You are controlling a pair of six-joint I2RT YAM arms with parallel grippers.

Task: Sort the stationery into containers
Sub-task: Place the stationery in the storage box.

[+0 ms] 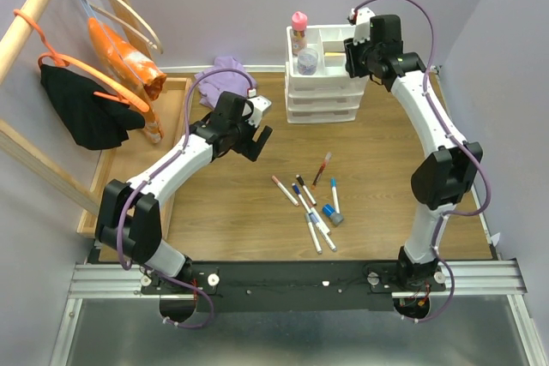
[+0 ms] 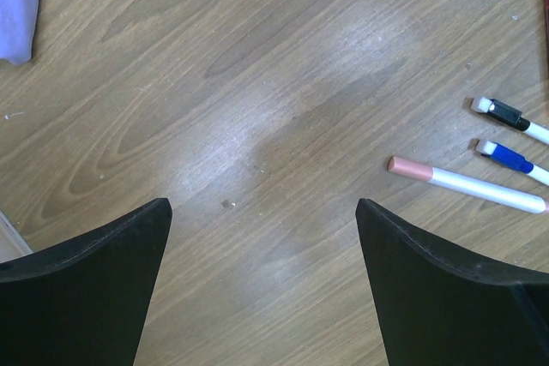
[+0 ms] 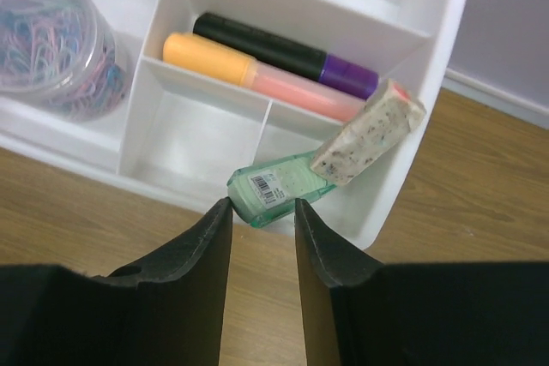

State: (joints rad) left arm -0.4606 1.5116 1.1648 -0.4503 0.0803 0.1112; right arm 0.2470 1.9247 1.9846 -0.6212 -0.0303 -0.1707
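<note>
My right gripper (image 3: 262,205) hangs over the front right compartment of the white drawer unit's top tray (image 3: 412,169), its jaws a narrow gap apart and empty. Just beyond its fingertips a green-wrapped eraser (image 3: 274,190) lies in that compartment, a speckled, used one leaning on the rim. An orange highlighter (image 3: 257,75) and a black and purple one (image 3: 283,49) lie in the compartment behind. The round jar (image 1: 307,61) and pink-capped glue bottle (image 1: 298,27) stand in the tray. Several thin markers (image 1: 309,203) lie mid-table. My left gripper (image 2: 264,212) is open above bare wood, left of them.
The purple cloth (image 1: 225,75) lies left of the drawer unit. A long wooden tray (image 1: 129,160) runs along the table's left side under a rack of hangers with clothes (image 1: 86,100). The walls stand close behind and to the right.
</note>
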